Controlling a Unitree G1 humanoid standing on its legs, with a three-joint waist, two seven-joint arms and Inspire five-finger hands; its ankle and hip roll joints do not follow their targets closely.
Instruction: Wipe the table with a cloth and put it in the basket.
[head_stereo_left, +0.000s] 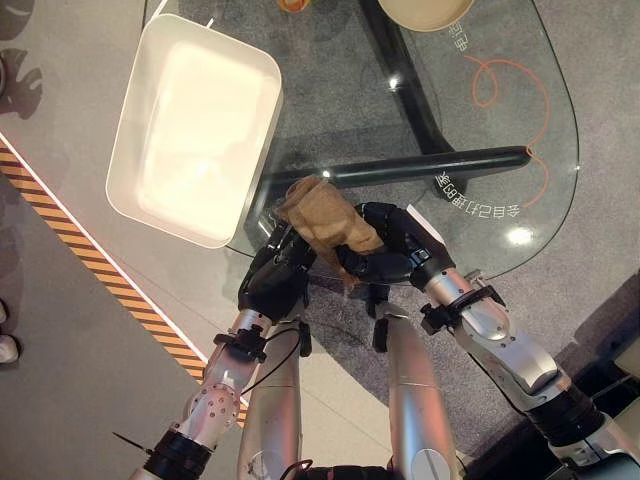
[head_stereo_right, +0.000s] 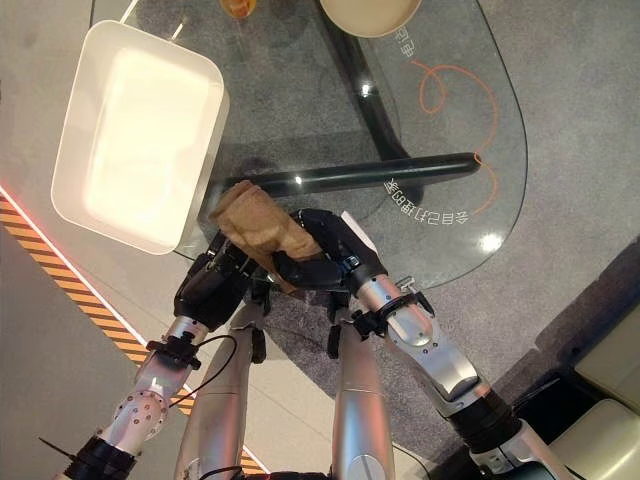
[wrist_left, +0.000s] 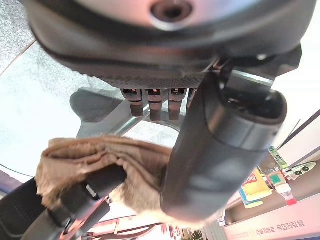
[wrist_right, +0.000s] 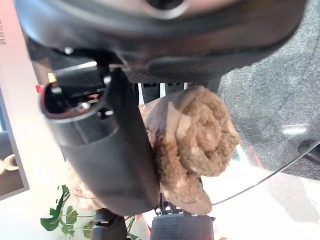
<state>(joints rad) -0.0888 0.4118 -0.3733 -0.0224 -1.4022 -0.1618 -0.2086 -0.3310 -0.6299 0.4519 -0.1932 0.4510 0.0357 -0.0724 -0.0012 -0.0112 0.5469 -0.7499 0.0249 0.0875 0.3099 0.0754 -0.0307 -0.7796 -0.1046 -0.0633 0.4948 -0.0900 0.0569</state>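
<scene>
Crumpled tan terry cloth (head_stereo_left: 325, 222), bunched into a roll, is held above the near edge of the glass table (head_stereo_left: 500, 120), pinched in right hand (head_stereo_left: 385, 250); white rectangular plastic basket (head_stereo_left: 130, 160) beside. Table lettering unreadable.

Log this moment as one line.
cloth: bunched, above glass table near edge | right hand: shut on cloth | left hand: touching cloth | basket: empty

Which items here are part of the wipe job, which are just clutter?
Job:
brown cloth, held in right hand
glass table
white basket

Clutter:
beige bowl, far edge
orange object, far edge
</scene>
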